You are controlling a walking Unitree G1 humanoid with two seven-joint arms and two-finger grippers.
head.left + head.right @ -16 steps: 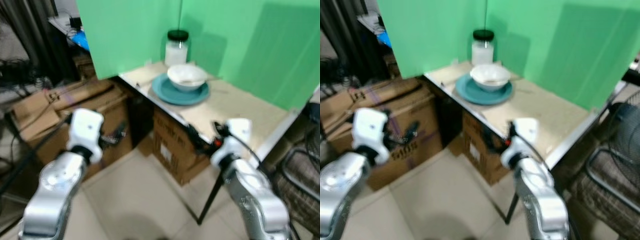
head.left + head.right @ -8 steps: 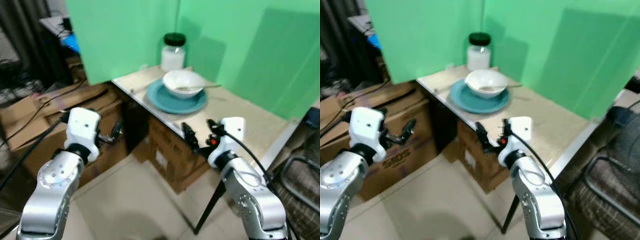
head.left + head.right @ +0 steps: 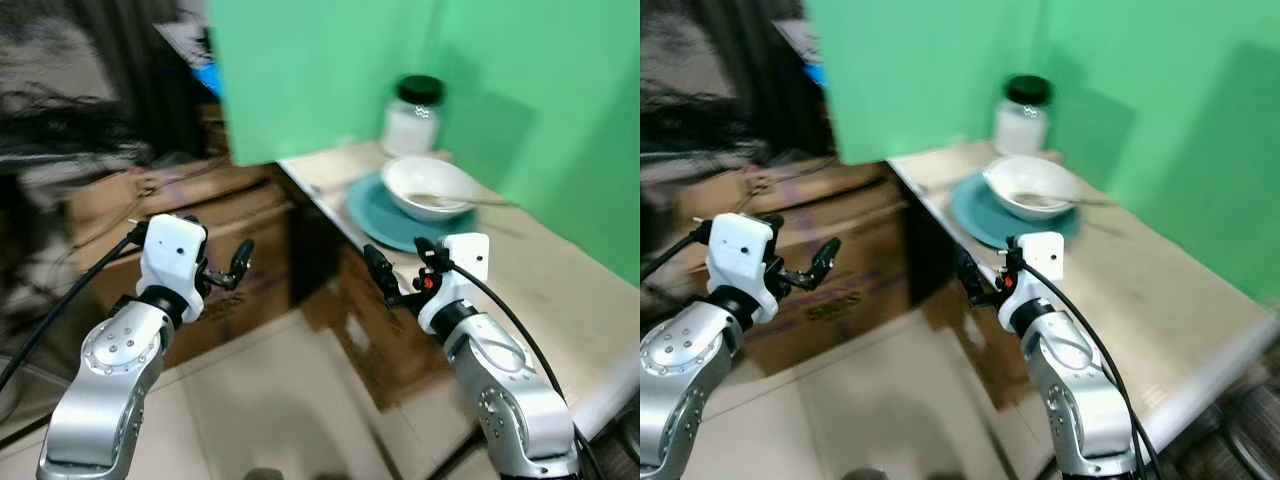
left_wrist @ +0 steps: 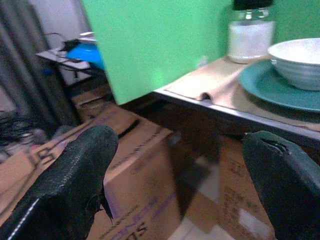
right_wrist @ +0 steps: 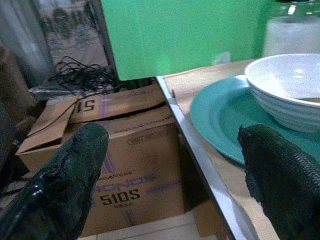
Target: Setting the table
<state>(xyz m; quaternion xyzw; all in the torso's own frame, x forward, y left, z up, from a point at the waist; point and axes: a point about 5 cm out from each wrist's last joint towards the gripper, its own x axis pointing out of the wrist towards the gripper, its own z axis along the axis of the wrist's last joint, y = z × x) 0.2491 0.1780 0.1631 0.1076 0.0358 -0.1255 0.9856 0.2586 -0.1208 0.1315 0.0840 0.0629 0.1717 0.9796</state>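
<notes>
A white bowl (image 3: 432, 188) with a spoon in it sits on a teal plate (image 3: 378, 213) near the corner of a light wooden table (image 3: 560, 290). A glass jar (image 3: 412, 115) with a black lid stands behind them against the green backdrop. My right gripper (image 3: 398, 268) is open and held in the air just short of the table's front edge, close to the plate (image 5: 220, 117). My left gripper (image 3: 228, 275) is open too, raised over the floor to the left of the table, with nothing between its fingers (image 4: 75, 180).
Cardboard boxes (image 3: 200, 215) lie on the floor left of the table, and another box (image 3: 385, 335) sits under it. A green screen (image 3: 330, 70) stands behind the table. Tangled cables (image 3: 60, 100) and dark curtains fill the far left. Tiled floor lies in front.
The camera has swung, so the table now sits further right in the picture. My right gripper has come up to the table's edge; both grippers stay open and empty.
</notes>
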